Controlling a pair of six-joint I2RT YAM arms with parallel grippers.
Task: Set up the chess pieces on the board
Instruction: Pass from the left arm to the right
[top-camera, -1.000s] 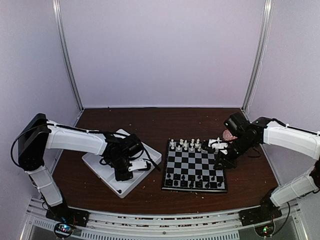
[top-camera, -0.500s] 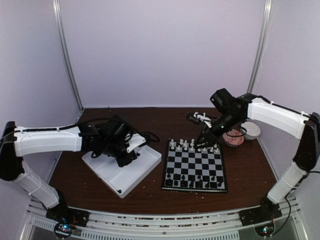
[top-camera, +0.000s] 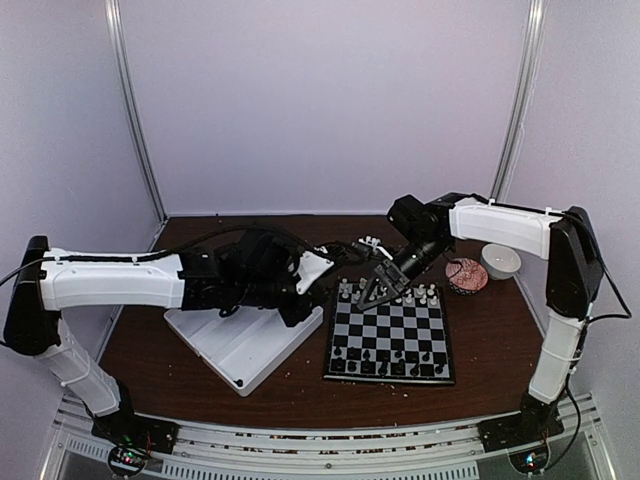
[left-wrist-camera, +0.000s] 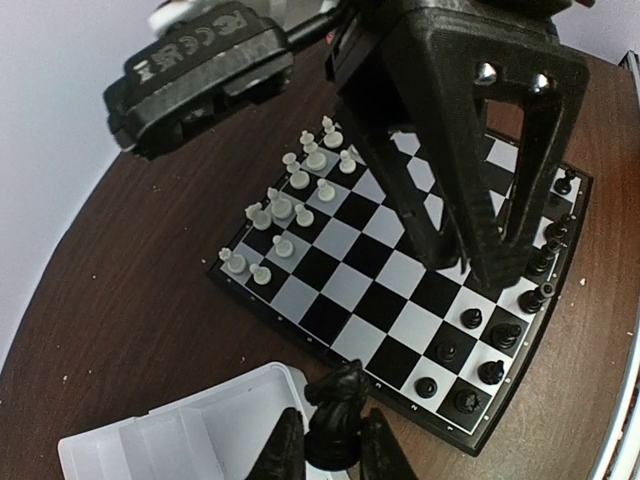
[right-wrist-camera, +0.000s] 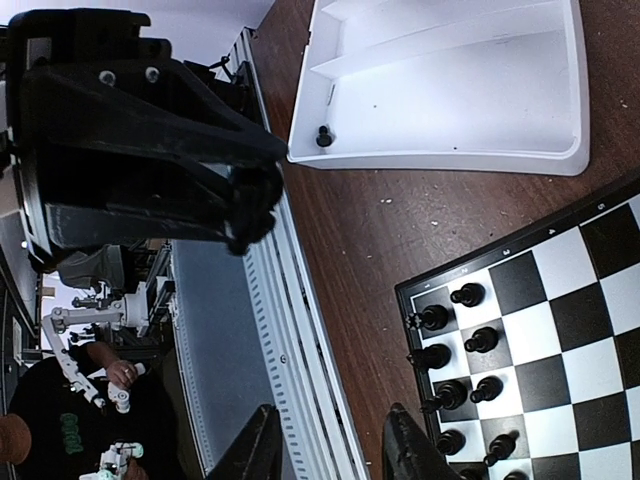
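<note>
Right, L gripper (left-wrist-camera: 330, 442) pinching a black knight (left-wrist-camera: 338, 408) over the tray (left-wrist-camera: 180, 440) edge by the board (left-wrist-camera: 345, 285), R gripper (right-wrist-camera: 332, 448) agape & empty, so best lower it upright onto a free back-row sq.

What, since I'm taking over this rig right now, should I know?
Left gripper: shut on a black knight, beside the board.
Right gripper: open, empty, above the board.
Done: white pieces stand along the far side; black pieces fill part of the near rows.
Left: place the knight; one black piece is in the tray.
</note>
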